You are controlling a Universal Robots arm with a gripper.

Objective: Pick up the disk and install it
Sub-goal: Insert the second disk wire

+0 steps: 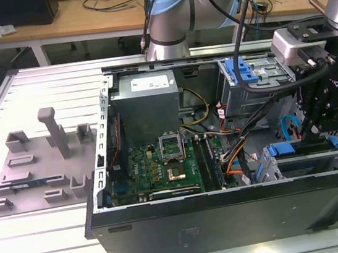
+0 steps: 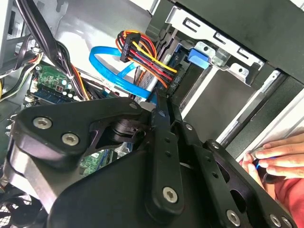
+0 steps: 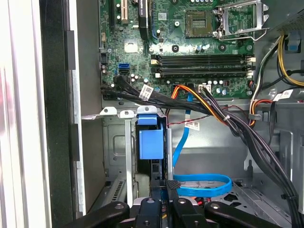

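Note:
The disk (image 3: 151, 142) stands on edge in a slot of the metal drive cage (image 3: 110, 156), with its bright blue bracket facing the first wrist camera. In the exterior view, the blue bracket edge of the disk (image 1: 296, 146) lies along the top of the cage at the case's front right corner. My gripper (image 3: 160, 186) is shut on the disk's near end, its black fingers (image 3: 170, 184) pressed against either side. In the second wrist view, the gripper (image 2: 166, 102) reaches into the cage beside a blue tab (image 2: 198, 57).
Bundled power wires (image 2: 142, 50) and a blue data cable (image 3: 202, 183) run close to the cage. The motherboard (image 1: 162, 168) fills the middle of the case. A grey fixture tray (image 1: 36, 162) sits at the exterior view's left. A person's hand (image 2: 275, 159) rests outside the case wall.

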